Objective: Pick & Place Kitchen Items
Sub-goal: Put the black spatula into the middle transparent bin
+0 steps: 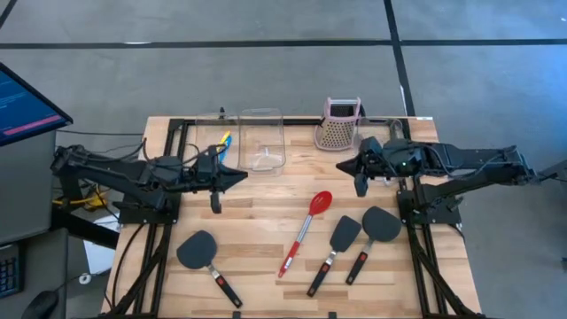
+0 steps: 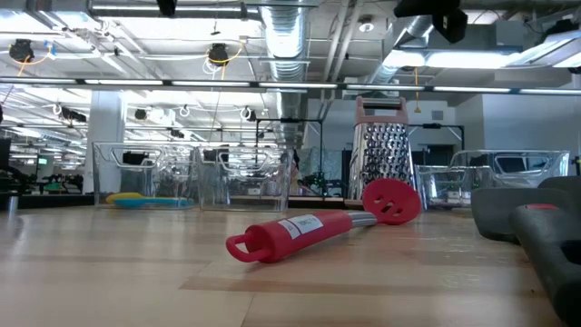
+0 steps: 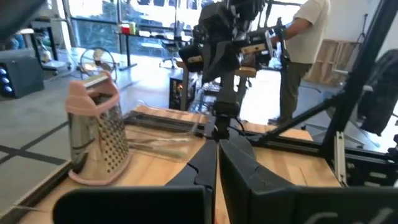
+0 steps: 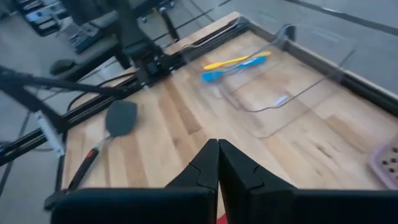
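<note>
On the wooden table lie a red spoon (image 1: 306,229) (image 2: 318,227) and three black spatulas with black-red handles (image 1: 204,257) (image 1: 337,244) (image 1: 376,230). Small yellow and blue spoons (image 1: 223,142) (image 4: 236,62) lie in a clear bin at the far left. My left gripper (image 1: 244,177) (image 3: 216,149) hangs shut and bare above the table's left middle, pointing right. My right gripper (image 1: 341,167) (image 4: 218,146) hangs shut and bare above the right middle, pointing left and slightly down, facing the other.
A clear plastic bin (image 1: 261,140) stands at the far middle. A pink-topped metal grater (image 1: 339,124) (image 3: 96,130) stands upright to its right. Another clear bin (image 2: 508,177) sits at the far right. A person (image 3: 301,50) stands beyond the table.
</note>
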`<state>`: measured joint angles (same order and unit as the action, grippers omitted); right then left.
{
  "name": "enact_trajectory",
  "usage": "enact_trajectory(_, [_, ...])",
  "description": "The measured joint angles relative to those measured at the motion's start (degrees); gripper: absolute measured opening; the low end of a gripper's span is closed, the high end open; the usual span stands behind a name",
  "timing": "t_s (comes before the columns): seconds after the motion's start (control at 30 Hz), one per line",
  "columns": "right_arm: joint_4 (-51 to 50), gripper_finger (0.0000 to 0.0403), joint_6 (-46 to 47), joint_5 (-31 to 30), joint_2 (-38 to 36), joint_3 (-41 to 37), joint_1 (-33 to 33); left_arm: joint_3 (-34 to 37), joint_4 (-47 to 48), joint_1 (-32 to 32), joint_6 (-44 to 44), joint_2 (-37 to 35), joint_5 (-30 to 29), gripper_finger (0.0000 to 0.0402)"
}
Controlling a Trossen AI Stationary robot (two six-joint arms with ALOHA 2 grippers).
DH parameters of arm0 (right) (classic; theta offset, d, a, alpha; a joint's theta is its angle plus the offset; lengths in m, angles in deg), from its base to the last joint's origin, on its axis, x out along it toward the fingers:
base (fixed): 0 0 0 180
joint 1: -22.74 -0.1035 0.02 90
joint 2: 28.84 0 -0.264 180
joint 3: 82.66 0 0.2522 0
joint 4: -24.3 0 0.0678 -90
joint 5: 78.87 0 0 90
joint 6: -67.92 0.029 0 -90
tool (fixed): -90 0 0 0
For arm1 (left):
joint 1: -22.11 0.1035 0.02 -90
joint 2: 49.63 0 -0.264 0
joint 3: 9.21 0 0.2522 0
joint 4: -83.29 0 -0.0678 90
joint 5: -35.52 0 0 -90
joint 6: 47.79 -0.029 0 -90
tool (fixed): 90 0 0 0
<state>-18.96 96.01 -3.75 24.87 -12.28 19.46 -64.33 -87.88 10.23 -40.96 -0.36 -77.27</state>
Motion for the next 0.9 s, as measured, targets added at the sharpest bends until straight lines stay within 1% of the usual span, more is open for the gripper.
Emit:
enact_trajectory(0.13, [-0.03, 0.0001, -0.90, -0.01, 0.07, -0.02, -2.90, 0.00, -0.36, -1.22, 2.74, 2.01, -0.22, 0.0003])
enact_trajectory(0.3, [-0.02, 0.0001, -1.53, -0.02, 0.09, -0.02, -5.59, 0.00, -1.72, -3.19, 3.08, 4.01, -0.19, 0.0003])
enact_trajectory(0.53, [0.44, 0.0001, -1.31, -0.20, 0.09, -0.02, -8.41, 0.00, -3.18, -4.33, 4.18, 4.13, -0.18, 0.0003])
enact_trajectory(0.67, [3.13, 0.0001, 0.72, -0.23, 0.08, -0.02, -9.28, 0.00, -3.17, -4.31, 3.80, 4.13, -0.19, 0.0003])
enact_trajectory(0.8, [6.48, 0.0001, 2.26, -0.31, 0.09, -0.02, -10.43, 0.00, -3.10, -4.33, 1.63, 4.13, -0.14, 0.0003])
enact_trajectory(0.9, [9.58, 0.0001, 2.42, -2.52, 0.09, -0.02, -11.65, 0.00, -3.00, -4.33, 0.68, 3.96, -0.14, 0.0003])
